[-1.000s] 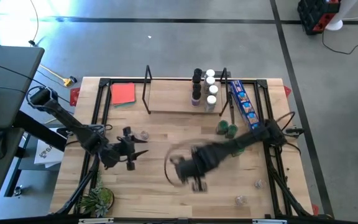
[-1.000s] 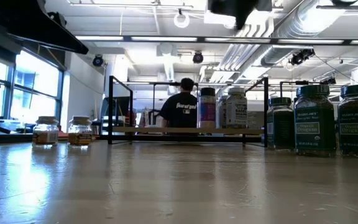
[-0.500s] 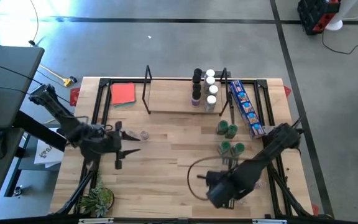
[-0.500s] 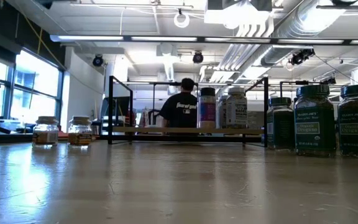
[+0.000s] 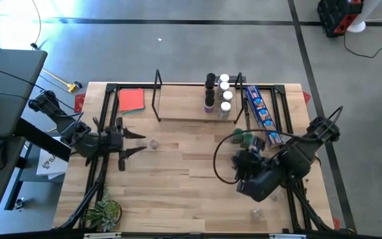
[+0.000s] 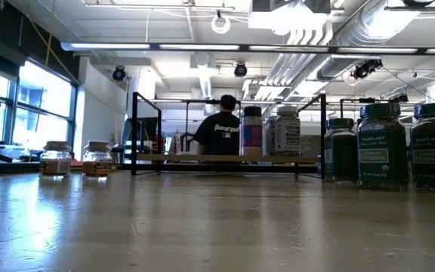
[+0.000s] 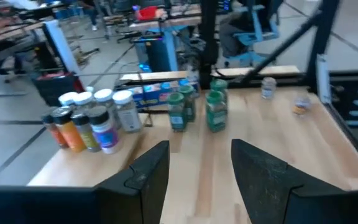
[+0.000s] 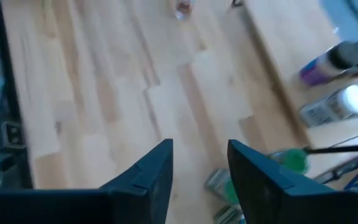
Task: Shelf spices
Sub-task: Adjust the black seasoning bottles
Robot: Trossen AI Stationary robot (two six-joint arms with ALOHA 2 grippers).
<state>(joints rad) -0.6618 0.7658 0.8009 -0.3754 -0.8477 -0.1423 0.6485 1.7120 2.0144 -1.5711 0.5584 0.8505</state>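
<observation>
With my right pincer (image 5: 246, 161) gaping empty just over the green-lidded spices (image 5: 244, 137) at centre-right, below the shelf (image 5: 191, 109) holding others, I fear its arm may, perhaps, topple them descending.

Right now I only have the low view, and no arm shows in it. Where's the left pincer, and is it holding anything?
Observer: The left pincer is open and empty. It is over the table's left side, next to a small clear jar.
Operator: And the right one?
Observer: The right pincer is open and empty too. It is above the table by the green-lidded jars, in front of the shelf.
Operator: Any jar outside my view?
Observer: Two small jars stand near the right corner, on the side away from the shelf.
</observation>
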